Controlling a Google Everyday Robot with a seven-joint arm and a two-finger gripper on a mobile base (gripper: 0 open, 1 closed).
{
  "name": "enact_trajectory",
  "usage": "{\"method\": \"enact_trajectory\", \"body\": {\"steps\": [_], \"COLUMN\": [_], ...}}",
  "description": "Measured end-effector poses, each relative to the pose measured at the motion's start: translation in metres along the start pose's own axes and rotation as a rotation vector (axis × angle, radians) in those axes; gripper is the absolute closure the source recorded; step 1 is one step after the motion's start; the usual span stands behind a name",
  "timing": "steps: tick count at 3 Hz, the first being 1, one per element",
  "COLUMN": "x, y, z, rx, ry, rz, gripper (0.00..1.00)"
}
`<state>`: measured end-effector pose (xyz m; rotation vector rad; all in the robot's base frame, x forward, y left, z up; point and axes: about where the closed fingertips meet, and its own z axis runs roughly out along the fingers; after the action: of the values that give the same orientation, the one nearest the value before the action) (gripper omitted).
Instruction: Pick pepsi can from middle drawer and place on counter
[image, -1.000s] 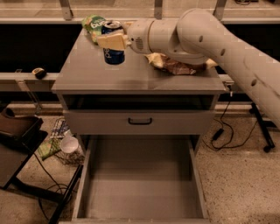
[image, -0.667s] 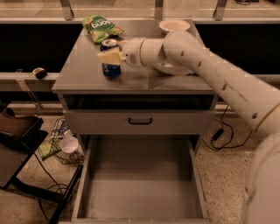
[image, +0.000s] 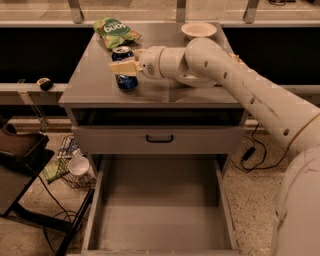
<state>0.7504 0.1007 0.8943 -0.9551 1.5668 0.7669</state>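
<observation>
The pepsi can is dark blue with a silver top and stands upright at the left-middle of the counter. I cannot tell whether its base touches the surface. My gripper reaches in from the right, and its cream fingers are opening across the can's upper half. The middle drawer is pulled out below, and its bare grey floor holds nothing.
A green snack bag lies at the counter's back left and a white bowl at the back right. A closed drawer front with a black handle sits under the counter. A dark chair and a wire basket with a cup stand on the floor to the left.
My gripper has carried the can a little left and down toward the counter's surface. The arm has swung lower, uncovering the white bowl.
</observation>
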Motion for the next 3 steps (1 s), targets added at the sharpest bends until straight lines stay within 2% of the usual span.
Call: {"method": "enact_trajectory", "body": {"steps": [1,3], "x": [0.0,0.0], "y": [0.0,0.0], "z": [0.0,0.0001], "rx": [0.0,0.0], "ry": [0.0,0.0], "rz": [0.0,0.0], "gripper": [0.5,0.04]}}
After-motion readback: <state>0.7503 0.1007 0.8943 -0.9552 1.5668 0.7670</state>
